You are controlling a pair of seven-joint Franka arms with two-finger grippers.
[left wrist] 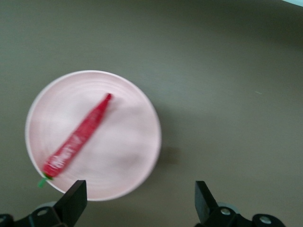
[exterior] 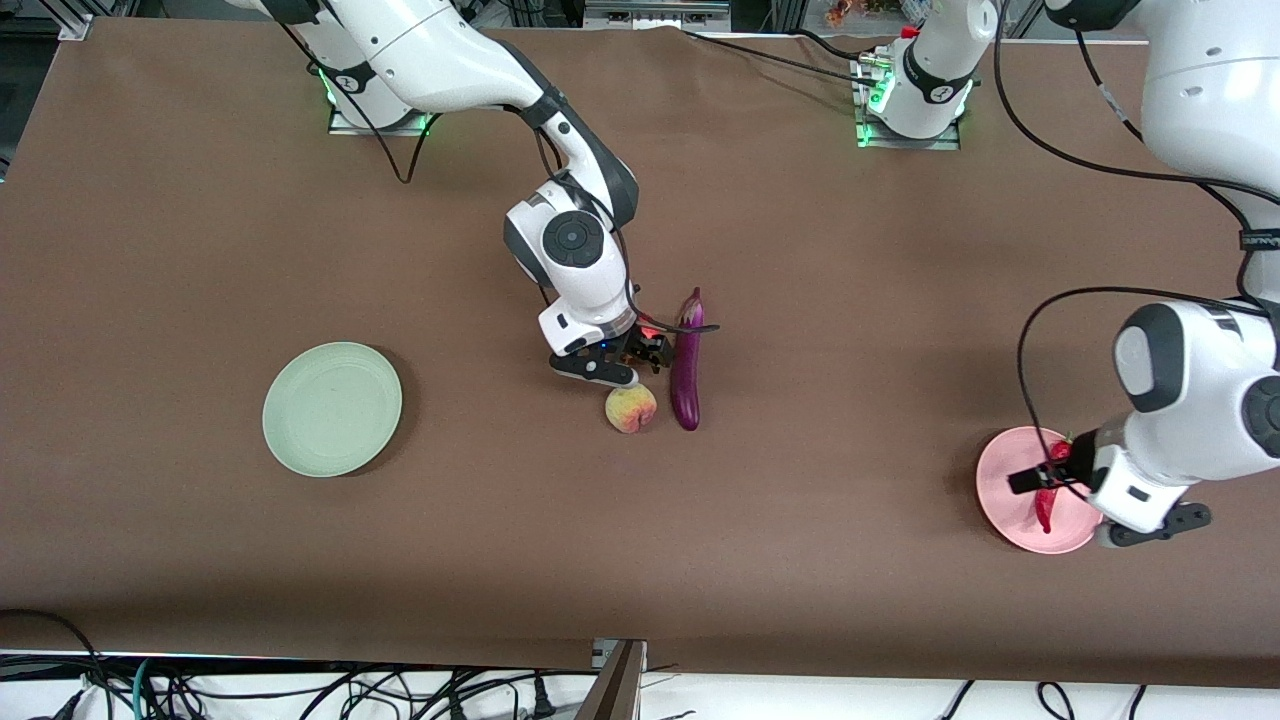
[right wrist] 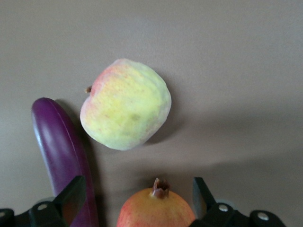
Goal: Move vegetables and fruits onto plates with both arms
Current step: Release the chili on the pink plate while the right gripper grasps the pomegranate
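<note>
The red apple-like fruit (right wrist: 156, 210) lies on the table between the open fingers of my right gripper (right wrist: 137, 196), with a gap on each side. In the front view the right gripper (exterior: 645, 350) hangs low over that fruit and hides most of it. The peach (exterior: 631, 408) lies just nearer the camera, and it also shows in the right wrist view (right wrist: 127, 105). The purple eggplant (exterior: 687, 365) lies beside both fruits. The red chili (exterior: 1046, 502) lies on the pink plate (exterior: 1010, 510). My left gripper (left wrist: 139, 203) is open and empty over that plate's edge (left wrist: 142, 156).
The mint green plate (exterior: 332, 408) sits bare toward the right arm's end of the table. The brown table top (exterior: 850, 400) stretches between the eggplant and the pink plate. Cables hang along the table's front edge.
</note>
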